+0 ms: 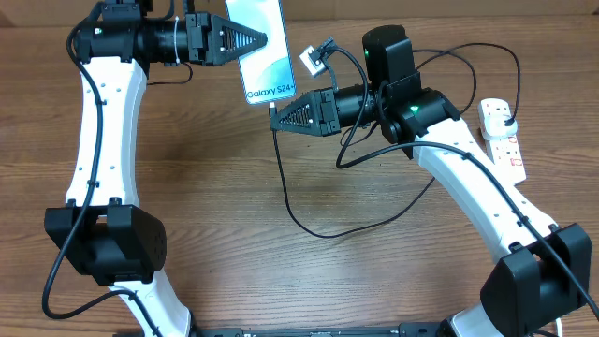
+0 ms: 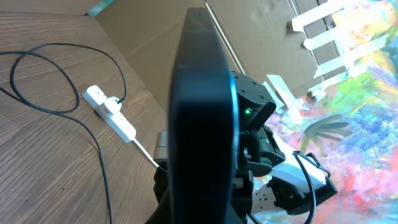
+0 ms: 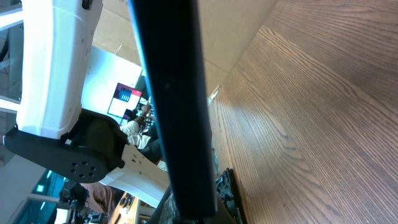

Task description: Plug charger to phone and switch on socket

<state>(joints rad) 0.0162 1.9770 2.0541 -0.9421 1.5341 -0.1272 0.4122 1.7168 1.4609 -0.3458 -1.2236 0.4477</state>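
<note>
My left end effector [image 1: 260,40] is clamped on the left side edge of the Galaxy S24+ phone [image 1: 267,65], holding it at the far middle of the table [image 1: 281,281] with its light-blue screen facing up and the lettered end pointing toward me. In the left wrist view the phone [image 2: 202,124] appears edge-on as a dark slab filling the middle of the frame. My right end effector [image 1: 278,113] reaches in from the right and is closed on the small connector end of the charger [image 1: 328,236], which sits right at the phone's bottom edge. I cannot tell whether the tip is seated in the port. From there the thin black cable drops toward me, curves across the wood and loops back up to the right. Its white plug sits on the far end of the white power strip [image 1: 503,140], which lies flat near the table's right edge, well apart from the phone. The strip's red switches are too small to tell their position.
</note>
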